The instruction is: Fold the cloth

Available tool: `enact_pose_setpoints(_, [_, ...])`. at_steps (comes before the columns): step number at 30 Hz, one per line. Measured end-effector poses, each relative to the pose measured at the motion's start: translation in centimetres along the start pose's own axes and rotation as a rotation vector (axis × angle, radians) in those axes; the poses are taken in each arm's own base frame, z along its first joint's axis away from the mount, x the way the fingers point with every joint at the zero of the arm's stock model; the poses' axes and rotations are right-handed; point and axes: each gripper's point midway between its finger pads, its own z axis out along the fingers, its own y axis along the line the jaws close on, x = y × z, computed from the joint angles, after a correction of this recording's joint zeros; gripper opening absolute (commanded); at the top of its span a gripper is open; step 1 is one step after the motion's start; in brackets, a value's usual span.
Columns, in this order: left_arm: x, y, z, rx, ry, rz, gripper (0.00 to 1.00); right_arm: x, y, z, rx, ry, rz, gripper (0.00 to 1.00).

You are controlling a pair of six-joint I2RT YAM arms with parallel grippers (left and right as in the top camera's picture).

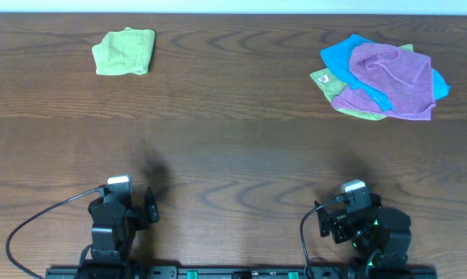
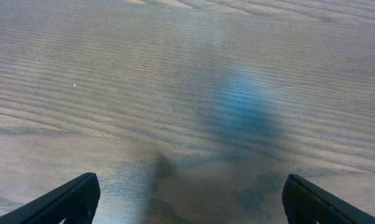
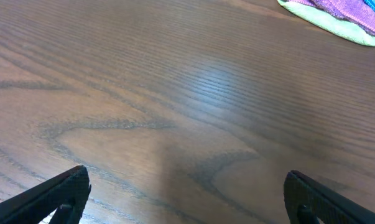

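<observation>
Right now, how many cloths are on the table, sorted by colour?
Green: 2, the lone green cloth and the green cloth under the pile
Blue: 1, the blue cloth
Purple: 1, the purple cloth, on top of the pile
Total: 4, as far as the pile shows

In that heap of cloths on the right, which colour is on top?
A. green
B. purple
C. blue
B: the purple cloth lies over the blue cloth, with a green cloth peeking out from underneath both.
</observation>
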Motion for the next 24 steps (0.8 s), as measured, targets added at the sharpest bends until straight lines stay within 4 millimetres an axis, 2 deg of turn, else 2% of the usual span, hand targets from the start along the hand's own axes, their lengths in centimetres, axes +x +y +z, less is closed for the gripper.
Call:
enact_pose_setpoints(3, [0.0, 0.0, 0.0, 0.000, -0.001, 0.000, 0.95, -1.9, -0.5, 0.2, 0.021, -0.083, 0.160, 0.99])
enact_pose_setpoints(8, [0.0, 0.0, 0.0, 0.000, -0.001, 0.000, 0.95, -1.8, -0.8, 0.2, 0.032, -0.080, 0.295, 0.99])
enact_pose_setpoints(24, [0.0, 0.0, 0.0, 0.000, 0.000, 0.000, 0.95, -1.7, -0.9, 0.3, 0.035, -0.079, 0.353, 0.99])
